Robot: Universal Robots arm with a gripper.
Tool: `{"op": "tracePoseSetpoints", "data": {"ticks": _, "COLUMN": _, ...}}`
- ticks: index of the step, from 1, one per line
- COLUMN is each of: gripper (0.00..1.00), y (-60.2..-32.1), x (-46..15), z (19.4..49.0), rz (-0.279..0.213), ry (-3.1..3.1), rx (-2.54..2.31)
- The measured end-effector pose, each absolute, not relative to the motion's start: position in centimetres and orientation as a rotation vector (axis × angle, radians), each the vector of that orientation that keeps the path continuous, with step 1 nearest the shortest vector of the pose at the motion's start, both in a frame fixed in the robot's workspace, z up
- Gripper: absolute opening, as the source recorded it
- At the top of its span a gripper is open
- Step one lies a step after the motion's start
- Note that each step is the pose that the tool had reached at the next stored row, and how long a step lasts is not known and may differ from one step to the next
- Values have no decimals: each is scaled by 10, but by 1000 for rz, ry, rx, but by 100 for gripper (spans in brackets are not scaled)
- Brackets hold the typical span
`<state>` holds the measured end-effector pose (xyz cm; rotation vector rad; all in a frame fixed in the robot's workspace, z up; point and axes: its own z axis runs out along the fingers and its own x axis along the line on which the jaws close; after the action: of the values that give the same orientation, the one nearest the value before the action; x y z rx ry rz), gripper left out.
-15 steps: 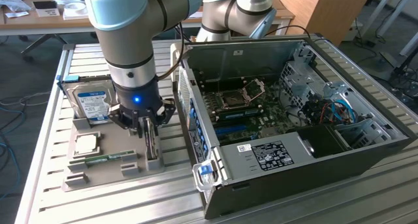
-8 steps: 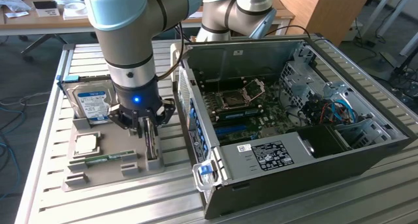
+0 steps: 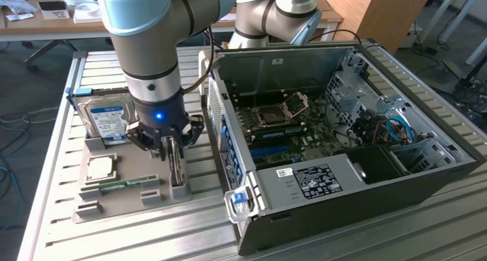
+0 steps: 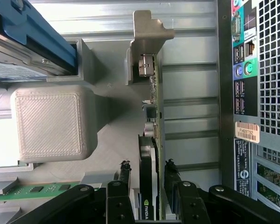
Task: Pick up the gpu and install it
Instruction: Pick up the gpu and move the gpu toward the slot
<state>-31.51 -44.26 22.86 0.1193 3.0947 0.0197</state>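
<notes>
The gpu [image 3: 177, 171] stands on edge in the grey holder [image 3: 114, 201] just beside the computer case [image 3: 343, 175], its long axis parallel to the case's port wall. The hand [image 4: 147, 170] hangs directly above it, released, with one finger to each side of its flat faces and a gap at both.

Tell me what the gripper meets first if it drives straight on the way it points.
The gpu, standing on edge between the open jaws of the gripper; likely its upper edge, depth unclear.

One gpu [image 3: 177, 171], one hard drive [image 3: 106, 121], one memory stick [image 3: 122, 185], one processor [image 3: 100, 168], one computer case [image 3: 343, 215]
</notes>
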Motion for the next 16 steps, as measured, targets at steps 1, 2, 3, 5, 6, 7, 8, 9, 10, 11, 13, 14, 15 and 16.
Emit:
{"op": "tracePoseSetpoints", "data": {"ticks": 1, "gripper": 43, "y": -443, "x": -315, "z": 229, "rz": 20, "ry": 3095, "rx": 119}}
{"op": "tracePoseSetpoints", "data": {"ticks": 2, "gripper": 43, "y": -443, "x": -315, "z": 229, "rz": 20, "ry": 3095, "rx": 119}}
{"op": "tracePoseSetpoints", "data": {"ticks": 3, "gripper": 43, "y": -443, "x": -315, "z": 229, "rz": 20, "ry": 3095, "rx": 119}}
{"op": "tracePoseSetpoints", "data": {"ticks": 5, "gripper": 43, "y": -443, "x": -315, "z": 229, "rz": 20, "ry": 3095, "rx": 119}}
{"op": "tracePoseSetpoints", "data": {"ticks": 6, "gripper": 43, "y": -443, "x": -315, "z": 229, "rz": 20, "ry": 3095, "rx": 119}}
{"op": "tracePoseSetpoints", "data": {"ticks": 7, "gripper": 43, "y": -443, "x": -315, "z": 229, "rz": 20, "ry": 3095, "rx": 119}}
{"op": "tracePoseSetpoints", "data": {"ticks": 8, "gripper": 43, "y": -443, "x": -315, "z": 229, "rz": 20, "ry": 3095, "rx": 119}}
{"op": "tracePoseSetpoints", "data": {"ticks": 9, "gripper": 43, "y": -443, "x": -315, "z": 229, "rz": 20, "ry": 3095, "rx": 119}}
{"op": "tracePoseSetpoints", "data": {"ticks": 10, "gripper": 43, "y": -443, "x": -314, "z": 228, "rz": 20, "ry": 3095, "rx": 119}}
{"op": "tracePoseSetpoints", "data": {"ticks": 11, "gripper": 43, "y": -443, "x": -314, "z": 228, "rz": 20, "ry": 3095, "rx": 119}}
{"op": "tracePoseSetpoints", "data": {"ticks": 13, "gripper": 43, "y": -443, "x": -314, "z": 229, "rz": 20, "ry": 3095, "rx": 119}}
{"op": "tracePoseSetpoints", "data": {"ticks": 14, "gripper": 43, "y": -443, "x": -314, "z": 229, "rz": 20, "ry": 3095, "rx": 119}}
{"op": "tracePoseSetpoints", "data": {"ticks": 15, "gripper": 43, "y": -443, "x": -314, "z": 229, "rz": 20, "ry": 3095, "rx": 119}}
{"op": "tracePoseSetpoints", "data": {"ticks": 16, "gripper": 43, "y": -443, "x": -314, "z": 229, "rz": 20, "ry": 3095, "rx": 119}}
